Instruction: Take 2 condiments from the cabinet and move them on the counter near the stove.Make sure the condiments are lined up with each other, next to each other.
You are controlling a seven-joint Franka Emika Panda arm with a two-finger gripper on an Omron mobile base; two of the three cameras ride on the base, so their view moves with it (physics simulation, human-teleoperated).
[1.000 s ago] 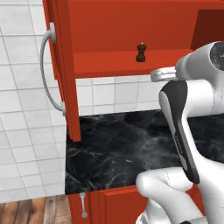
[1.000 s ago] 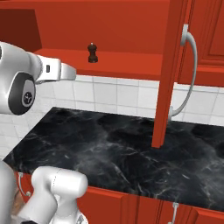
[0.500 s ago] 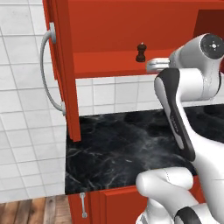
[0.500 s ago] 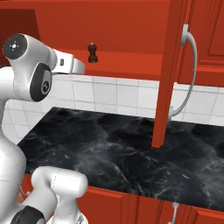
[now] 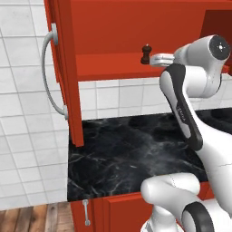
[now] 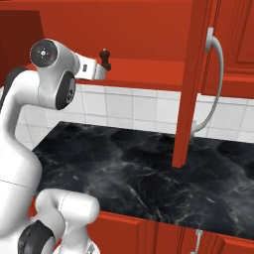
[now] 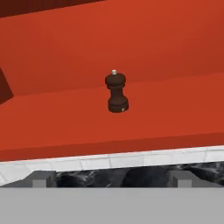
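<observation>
Shaker [image 7: 116,92], dark brown, stands upright on the red shelf of the open cabinet [image 5: 113,41], above the black counter [image 6: 129,168]. Gripper [image 7: 111,178] faces it, jaws spread wide, gripping nothing, just short of it.

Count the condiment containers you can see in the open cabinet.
1: a dark-brown shaker stands upright on the red shelf of the open cabinet, straight ahead of the open gripper. Others may be hidden beyond the arm or the views' edges.
</observation>
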